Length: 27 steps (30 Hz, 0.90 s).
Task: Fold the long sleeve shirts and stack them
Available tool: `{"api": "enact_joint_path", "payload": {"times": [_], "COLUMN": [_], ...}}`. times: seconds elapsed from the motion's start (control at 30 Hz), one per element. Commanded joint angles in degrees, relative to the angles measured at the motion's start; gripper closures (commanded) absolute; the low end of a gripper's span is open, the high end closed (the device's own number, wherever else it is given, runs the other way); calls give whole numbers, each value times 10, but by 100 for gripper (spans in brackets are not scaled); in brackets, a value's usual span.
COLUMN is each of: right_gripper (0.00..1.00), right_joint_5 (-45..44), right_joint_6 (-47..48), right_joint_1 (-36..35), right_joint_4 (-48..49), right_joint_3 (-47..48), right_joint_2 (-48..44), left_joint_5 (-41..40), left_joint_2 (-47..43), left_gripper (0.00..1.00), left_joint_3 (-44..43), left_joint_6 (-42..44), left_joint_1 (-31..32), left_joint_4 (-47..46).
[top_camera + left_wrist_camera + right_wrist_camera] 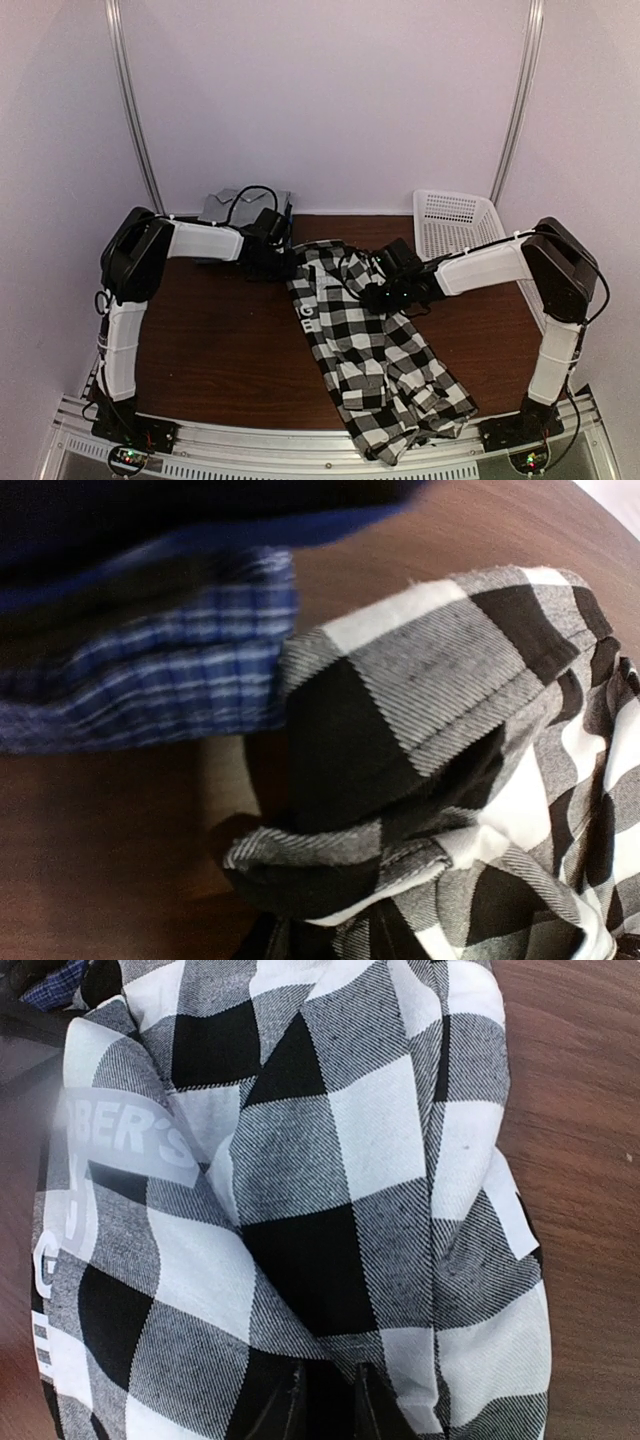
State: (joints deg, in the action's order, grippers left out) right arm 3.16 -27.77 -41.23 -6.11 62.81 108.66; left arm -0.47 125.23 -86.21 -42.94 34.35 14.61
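A black-and-white check shirt (pixel 365 345) lies stretched from the table's middle back to its front edge. My left gripper (pixel 281 262) is part open over its upper left corner; the wrist view shows the bunched check cloth (pixel 420 730) at the fingers (pixel 262 942). My right gripper (pixel 375 296) is shut on the shirt's upper right part, with cloth (pixel 330 1180) folded between the fingers (pixel 283 1407). A stack of folded shirts (pixel 245 205), grey on top, sits at the back left. In the left wrist view its blue-checked shirt (pixel 150 675) and dark blue shirt (pixel 170 530) show.
A white plastic lattice basket (pixel 458 222) stands at the back right. The brown table (pixel 210 340) ends at a metal rail in front, where the shirt's lower end (pixel 405 430) hangs over. White walls close in the sides and back.
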Motion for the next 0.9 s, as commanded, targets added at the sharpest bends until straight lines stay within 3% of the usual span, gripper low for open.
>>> {"api": "enact_joint_path", "payload": {"times": [0.0,0.27,0.37,0.47,0.7,0.87], "right_gripper": [81,75,70,68,69,70], "right_joint_5": [-29,-58,-73,-66,-61,-66], "right_joint_6": [-35,-32,-14,1,9,7], "right_joint_1": [17,29,29,28,1,0], "right_joint_4": [6,-19,-49,-63,-65,-57], "right_joint_3": [-41,-23,-14,-17,-56,-91], "right_joint_2": [-52,-94,-113,-128,-145,-147], "left_joint_5": [32,41,45,59,130,143], "left_joint_2": [56,210,201,156,-6,-68], "left_gripper": [73,73,71,68,67,65], "left_joint_3": [-101,-421,-453,-410,-131,2], "left_joint_6": [38,99,99,102,70,31], "left_joint_1": [22,14,1,-3,25,60], "left_joint_4": [10,118,139,138,42,-10]}}
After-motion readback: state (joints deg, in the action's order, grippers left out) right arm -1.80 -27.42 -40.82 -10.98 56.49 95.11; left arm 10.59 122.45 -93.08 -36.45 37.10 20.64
